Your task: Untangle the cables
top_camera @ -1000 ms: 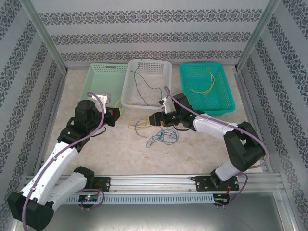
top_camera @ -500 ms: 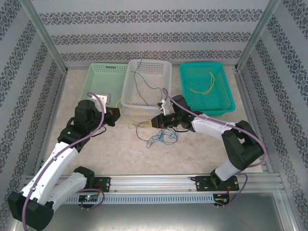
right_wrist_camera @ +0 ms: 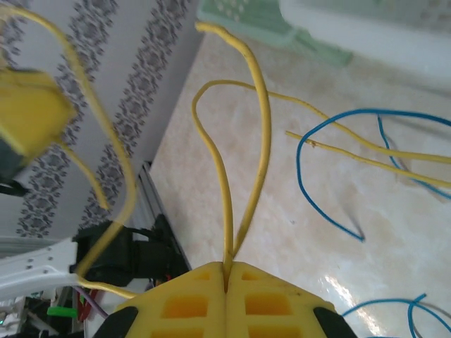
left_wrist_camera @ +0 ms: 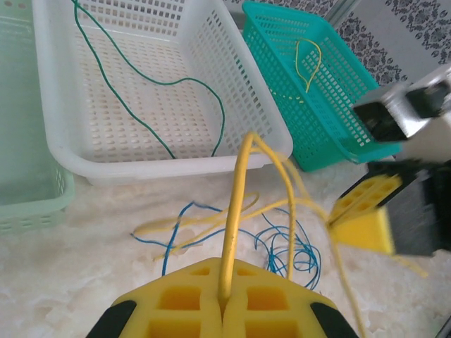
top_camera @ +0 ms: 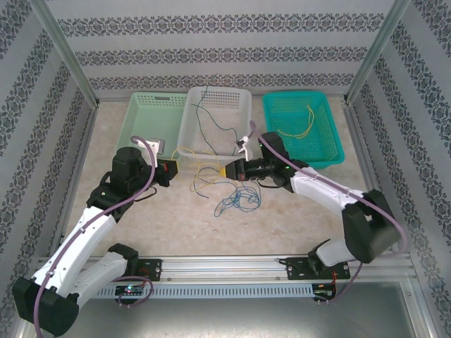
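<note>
A yellow cable [top_camera: 210,167] is stretched above the table between my two grippers. The left gripper [top_camera: 171,169] is shut on one stretch of it [left_wrist_camera: 236,204], pinched at the seam of its pads [left_wrist_camera: 223,299]. In front of the white basket, the right gripper [top_camera: 227,171] is shut on a loop of yellow cable [right_wrist_camera: 243,162] at its pad seam [right_wrist_camera: 225,267]. Below them a blue cable tangle [top_camera: 236,201] lies on the table, with yellow strands crossing it [left_wrist_camera: 282,246]. A green cable [left_wrist_camera: 162,84] lies in the white basket [top_camera: 184,134].
A teal basket [top_camera: 337,151] at the back right holds a loose yellow cable [top_camera: 299,128]. A pale green basket [top_camera: 134,123] stands at the back left. Metal rails and patterned walls enclose the table on three sides.
The right gripper's jaws closed on the yellow cable and it drew slightly back toward the white basket, lifting the strand off the blue tangle. The left gripper stayed shut and in place.
</note>
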Tool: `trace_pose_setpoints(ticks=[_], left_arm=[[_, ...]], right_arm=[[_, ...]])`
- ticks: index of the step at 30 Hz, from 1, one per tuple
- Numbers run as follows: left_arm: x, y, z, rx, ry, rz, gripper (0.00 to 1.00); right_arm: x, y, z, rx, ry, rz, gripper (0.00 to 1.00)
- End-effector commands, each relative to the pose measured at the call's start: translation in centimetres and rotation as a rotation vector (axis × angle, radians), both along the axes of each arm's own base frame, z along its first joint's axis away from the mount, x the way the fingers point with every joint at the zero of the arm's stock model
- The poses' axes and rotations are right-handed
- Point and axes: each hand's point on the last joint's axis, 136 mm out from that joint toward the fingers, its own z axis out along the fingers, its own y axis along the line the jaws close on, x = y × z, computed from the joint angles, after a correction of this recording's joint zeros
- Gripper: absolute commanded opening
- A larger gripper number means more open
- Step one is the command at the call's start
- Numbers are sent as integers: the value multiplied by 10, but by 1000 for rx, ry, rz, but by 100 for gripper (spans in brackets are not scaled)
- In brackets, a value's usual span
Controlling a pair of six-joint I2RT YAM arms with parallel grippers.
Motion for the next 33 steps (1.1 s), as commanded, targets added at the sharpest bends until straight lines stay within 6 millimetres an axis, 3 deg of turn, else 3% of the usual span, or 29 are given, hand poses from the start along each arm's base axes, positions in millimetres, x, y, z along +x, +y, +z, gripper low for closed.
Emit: trace_pose_setpoints(ticks=[1, 5, 13, 20, 27, 33], left_arm=[[-5, -9, -6, 6, 1, -56, 2], [-4, -10, -10, 14, 14, -64, 2], [-4, -1, -37, 100, 87, -41, 2], [-5, 21, -82, 220, 221, 50, 0], [-1, 36, -100, 279, 279, 132, 0], [-2, 20, -91, 214, 244, 64, 2]], right_arm=[[2, -9, 38, 73, -48, -20, 0], [0, -16, 58, 106, -62, -31, 0], [5, -27, 65, 139, -31, -57, 0], [-2, -42, 103, 207, -59, -52, 0], [-12, -61, 134, 268, -63, -77, 0], [-18, -65, 120, 237, -30, -97, 0]])
